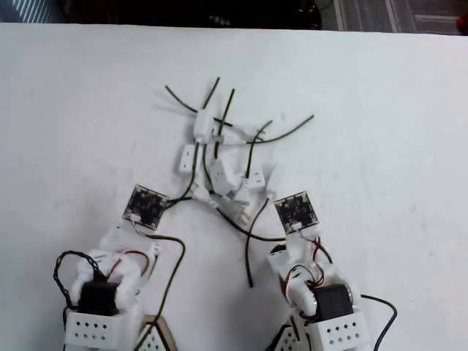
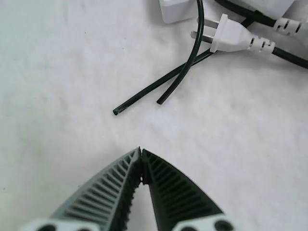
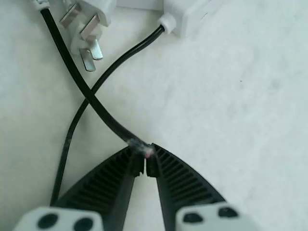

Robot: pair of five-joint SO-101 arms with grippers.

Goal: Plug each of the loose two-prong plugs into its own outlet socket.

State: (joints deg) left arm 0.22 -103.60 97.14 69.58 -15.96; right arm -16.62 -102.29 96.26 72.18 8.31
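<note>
My left tool (image 2: 142,155) has its jaws together, tip to tip, with nothing between them, low over the bare tabletop (image 2: 57,72). Ahead of the tips, apart from them, lie 2 cut cable ends (image 2: 116,111) close beside each other. Farther on, well apart from the tool, a white plug (image 2: 232,34) lies flat on the tabletop. Its 2 prongs (image 2: 201,28) are bare, and one of those cables crosses over them. Just past that cable is the corner of a socket (image 2: 177,10), near the prongs but not joined to them.

My right tool (image 3: 145,158) also has its jaws together. The cut end of a cable (image 3: 96,108) touches the tips. I cannot tell whether it is nipped or only lies against them. That cable runs away from the tool and crosses over a thin cable (image 3: 130,53), which enters a white block (image 3: 192,17); I cannot tell if that is a socket or a plug body. Beside the thicker cable, well apart from my tips, lie two plugs close together, their metal blades bare and in no socket.

From above, my left arm (image 1: 102,292) and right arm (image 1: 325,303) sit at the near edge. The heap (image 1: 216,164) of white plugs, sockets and dark cables lies between and beyond them, mid-tabletop.
</note>
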